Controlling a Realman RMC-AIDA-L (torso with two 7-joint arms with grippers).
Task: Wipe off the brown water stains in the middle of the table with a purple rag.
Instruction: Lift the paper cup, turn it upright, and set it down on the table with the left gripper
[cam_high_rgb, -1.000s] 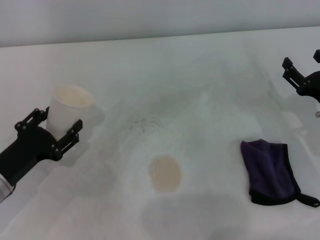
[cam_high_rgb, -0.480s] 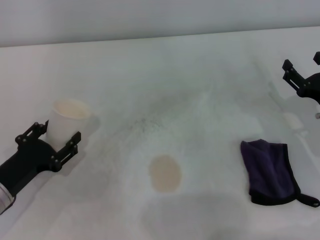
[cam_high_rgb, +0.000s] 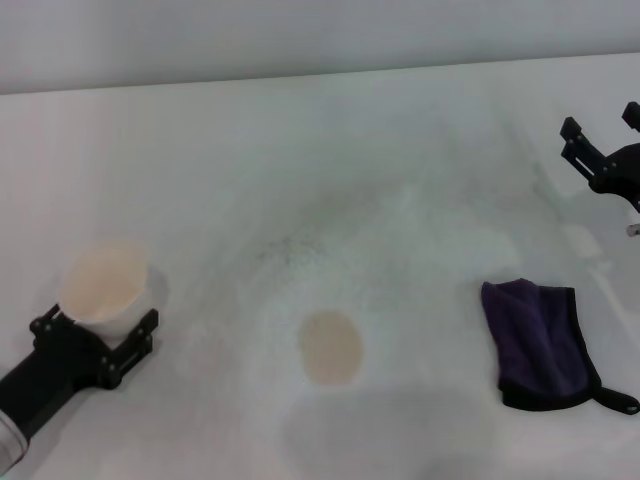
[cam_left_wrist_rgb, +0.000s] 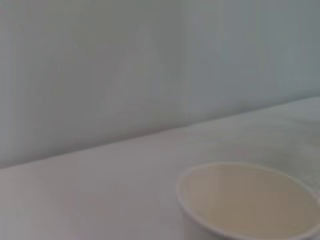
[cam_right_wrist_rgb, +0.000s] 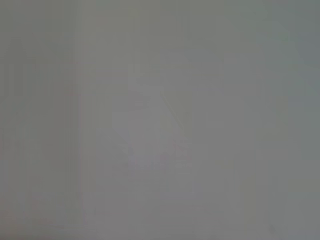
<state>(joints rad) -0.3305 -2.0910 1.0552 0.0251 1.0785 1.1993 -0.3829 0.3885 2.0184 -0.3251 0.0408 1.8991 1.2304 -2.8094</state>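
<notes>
Stain: brown water stains (cam_high_rgb: 330, 347) form one pale tan, flat oval patch near the middle of the table (cam_high_rgb: 400, 150), which is broad, white and matte
Rag: purple rag (cam_high_rgb: 542, 344) lies flat well to the right of the stain; soft dark cloth, folded, black trim along its edge, small black loop at its near right corner
Cup: white cup (cam_high_rgb: 103, 285), round mouth, tan inside, at the near left of the table
Left gripper: left gripper (cam_high_rgb: 95, 325), black, its two fingers on either side of the cup's lower wall, grasping it
Right gripper: right gripper (cam_high_rgb: 603, 137) at the far right edge, well apart from the rag, fingers spread and empty
Specks: faint dark grey specks (cam_high_rgb: 285, 245) beyond the stain
</notes>
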